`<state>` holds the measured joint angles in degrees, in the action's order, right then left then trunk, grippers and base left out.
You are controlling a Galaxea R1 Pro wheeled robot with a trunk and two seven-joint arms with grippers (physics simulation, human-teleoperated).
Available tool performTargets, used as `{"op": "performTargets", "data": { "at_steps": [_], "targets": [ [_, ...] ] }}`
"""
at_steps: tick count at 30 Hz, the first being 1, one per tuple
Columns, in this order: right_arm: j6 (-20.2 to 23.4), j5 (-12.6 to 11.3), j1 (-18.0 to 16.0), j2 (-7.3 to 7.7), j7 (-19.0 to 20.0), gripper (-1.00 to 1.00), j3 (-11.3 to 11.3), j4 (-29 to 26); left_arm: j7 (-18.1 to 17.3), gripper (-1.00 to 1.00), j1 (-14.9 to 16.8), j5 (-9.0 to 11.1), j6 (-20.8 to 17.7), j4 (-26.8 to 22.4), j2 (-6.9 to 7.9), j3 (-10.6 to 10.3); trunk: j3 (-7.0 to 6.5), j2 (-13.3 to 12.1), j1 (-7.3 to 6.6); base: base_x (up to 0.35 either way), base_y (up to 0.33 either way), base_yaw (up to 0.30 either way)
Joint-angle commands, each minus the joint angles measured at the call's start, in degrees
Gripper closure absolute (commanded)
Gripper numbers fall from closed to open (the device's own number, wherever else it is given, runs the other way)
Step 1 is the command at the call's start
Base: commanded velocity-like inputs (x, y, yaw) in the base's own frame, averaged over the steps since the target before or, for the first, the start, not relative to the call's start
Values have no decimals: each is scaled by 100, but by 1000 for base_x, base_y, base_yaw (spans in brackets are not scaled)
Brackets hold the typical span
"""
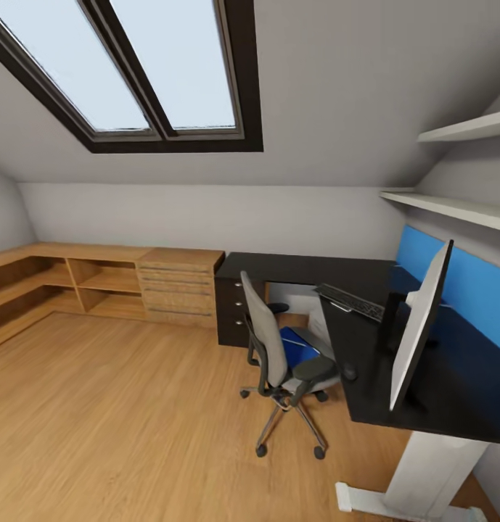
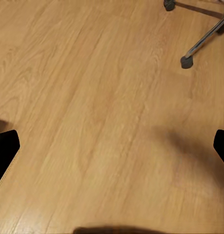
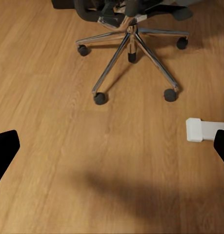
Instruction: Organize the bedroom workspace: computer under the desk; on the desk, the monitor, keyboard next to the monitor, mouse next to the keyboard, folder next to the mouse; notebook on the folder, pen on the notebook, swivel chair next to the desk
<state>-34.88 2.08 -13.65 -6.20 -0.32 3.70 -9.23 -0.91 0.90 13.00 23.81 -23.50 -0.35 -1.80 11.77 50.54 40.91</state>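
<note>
In the head view, a light wooden shelf unit (image 1: pixel 68 279) runs along the wall at about nine o'clock, and a wooden drawer cabinet (image 1: pixel 178 286) stands just beside the black drawers of the desk (image 1: pixel 293 270). The swivel chair (image 1: pixel 279 355) stands near the middle, close to the desk's inner corner, and the blue folder (image 1: pixel 299 346) lies on its seat. At about three o'clock, the keyboard (image 1: pixel 349 301) lies on the desk, the mouse (image 1: pixel 349 372) sits near the desk edge, and the monitor (image 1: pixel 418 326) stands edge-on beside them. The left wrist view shows the left gripper (image 2: pixel 112 148) spread wide above the wooden floor (image 2: pixel 92 122), with one chair caster at one o'clock. The right wrist view shows the right gripper (image 3: pixel 112 148), also spread wide and holding nothing, the chair's chrome star base at twelve o'clock, and a white desk foot (image 3: pixel 200 129) at three o'clock.
</note>
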Motion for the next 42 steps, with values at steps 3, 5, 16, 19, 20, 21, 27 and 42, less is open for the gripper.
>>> {"op": "performTargets", "data": {
  "at_steps": [3, 5, 16, 19, 20, 21, 27, 42],
  "targets": [
    [-19, 28, -6, -4, -3, -100, 35, 3, -7, -100, 4, 53, 18, 3, 6, -15, 8, 6, 2, 168, 272, -259],
    [-19, 29, -6, -4, -3, -100, 35, 4, -3, -100, 2, 55, -6, 12, 9, -12, 8, 6, 2, 202, 277, -260],
    [-19, 46, -6, -30, -19, -100, 29, -4, -30, -100, 0, 54, 2, 345, 0, -14, 70, 6, 2, 259, 227, -108],
    [-19, 43, -6, -31, -21, -100, 33, -1, -37, -100, 2, 43, 13, 346, -1, -28, 98, 6, 2, 290, 47, -1],
    [-19, 41, -6, -32, -21, -100, 34, -1, -38, -100, 2, 36, 15, 346, 1, -37, 107, 6, 2, 158, 17, 0],
    [-19, 41, -6, -34, -21, -100, 34, -1, -39, -100, 3, 34, 16, 346, 3, -43, 116, 6, 2, 127, 13, 4],
    [-17, 32, -6, -55, -21, -100, 49, 4, -21, -100, 1, -49, 23, 351, -7, -348, 170, 6, 2, 44, 3, 64],
    [-304, -100, -9, 202, -21, -100, 92, 332, 23, -100, -1, -33, 166, 520, -34, -392, 201, 6, 2, 233, 136, 20]
  ]
}}
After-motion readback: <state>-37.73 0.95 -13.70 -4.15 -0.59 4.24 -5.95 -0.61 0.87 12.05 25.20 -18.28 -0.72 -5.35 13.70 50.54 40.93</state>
